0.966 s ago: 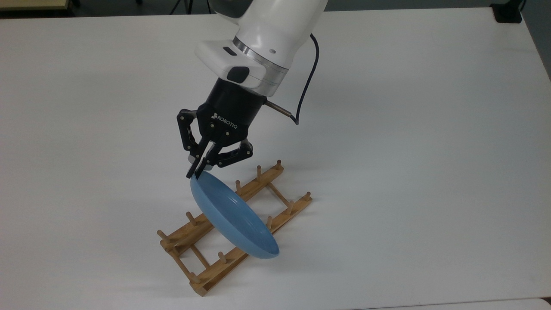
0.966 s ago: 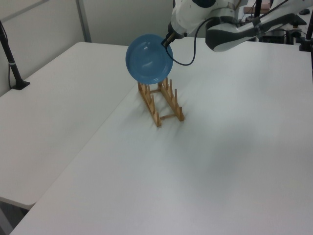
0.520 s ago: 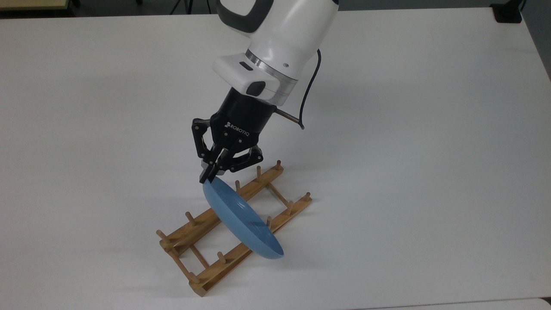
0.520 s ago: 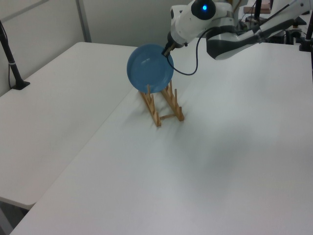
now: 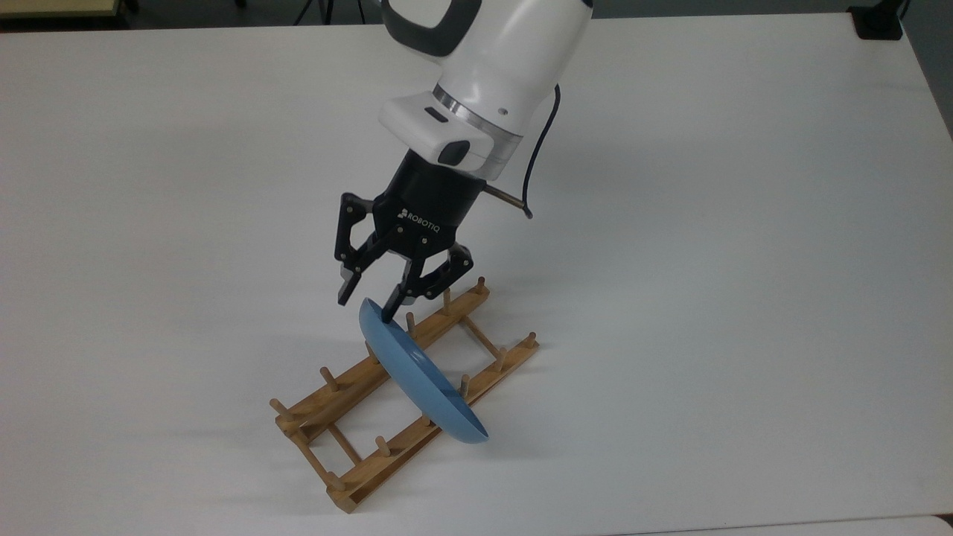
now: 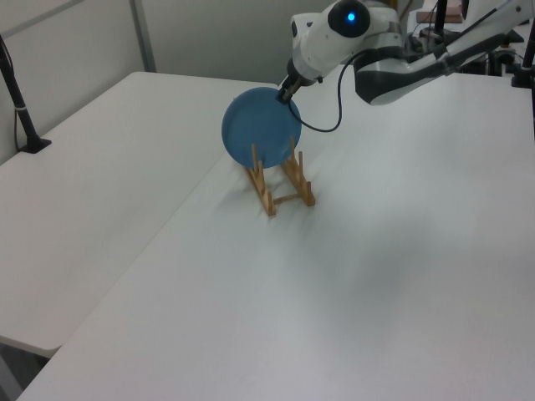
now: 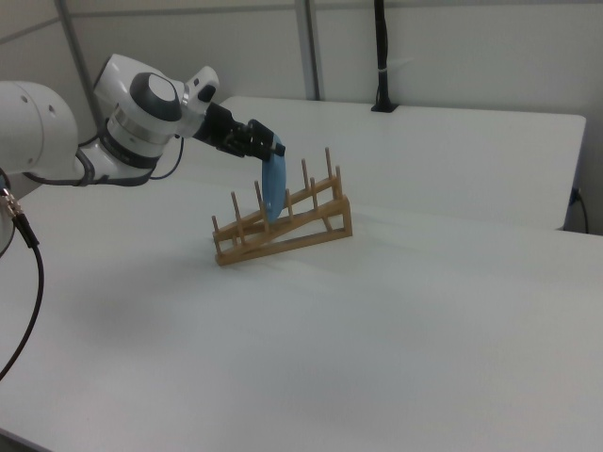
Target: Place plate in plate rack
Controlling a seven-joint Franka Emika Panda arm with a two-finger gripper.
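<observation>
The plate (image 5: 417,376) is a round, shallow, glossy light-blue dish standing on edge across the plate rack (image 5: 350,439), slotted between upright pegs near the rack's middle and leaning slightly. The rack is a long, low, light-brown wooden frame of two rails joined by thin crossbars, resting on the white table (image 5: 707,260). The gripper (image 5: 365,301) sits at the plate's upper rim with its jaws spread apart, one finger on each side of the rim, gripping nothing. A dark cable (image 5: 537,141) loops beside the wrist. In the left view a black post (image 6: 18,100) stands at the table's far left edge, well apart from the rack.
</observation>
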